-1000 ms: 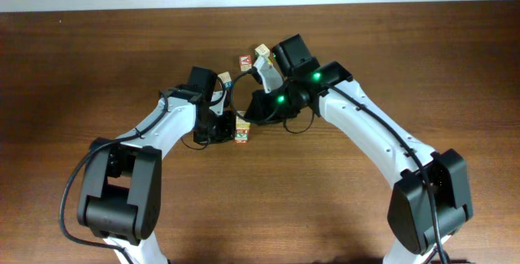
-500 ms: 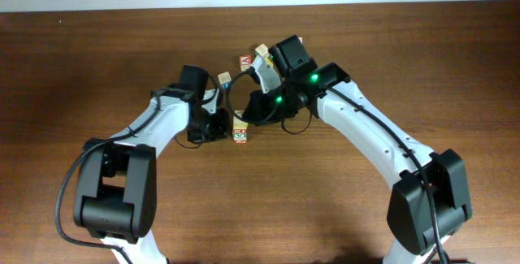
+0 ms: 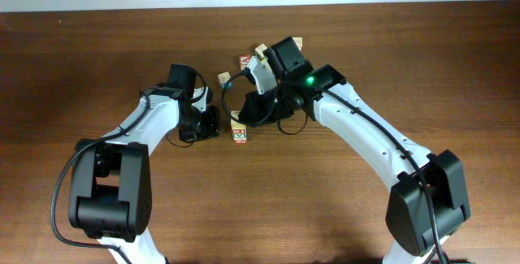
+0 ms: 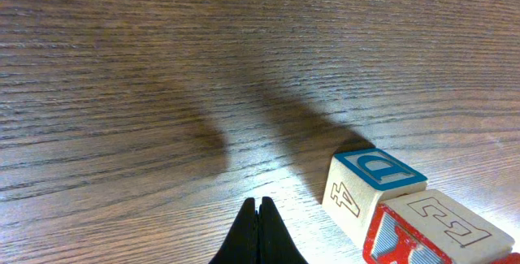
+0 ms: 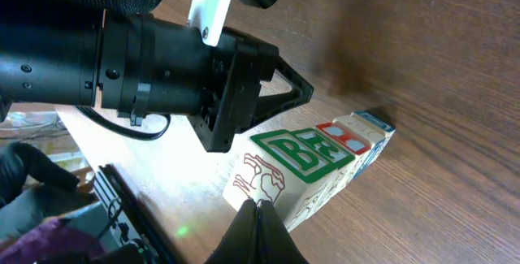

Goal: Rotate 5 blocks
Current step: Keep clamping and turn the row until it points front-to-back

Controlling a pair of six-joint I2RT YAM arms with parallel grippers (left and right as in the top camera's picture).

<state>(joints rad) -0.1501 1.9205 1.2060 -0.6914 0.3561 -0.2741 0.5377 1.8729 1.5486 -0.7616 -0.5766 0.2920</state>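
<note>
Pale wooden letter blocks [image 5: 302, 157], crisp-edged cubes, stand stacked in a tower on the grained brown wooden table [image 4: 122, 53] between left gripper [image 4: 258, 211] and right gripper [image 5: 258, 213], both pinched together, empty.

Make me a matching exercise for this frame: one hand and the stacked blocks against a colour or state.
Things:
1. left hand
2. D block
3. B block
4. middle block of the tower

Colour or state:
a. red border
b. shut, holding nothing
c. blue letter and border
d. green letter and border

Pairs: 1-b, 2-c, 3-d, 4-a
</note>
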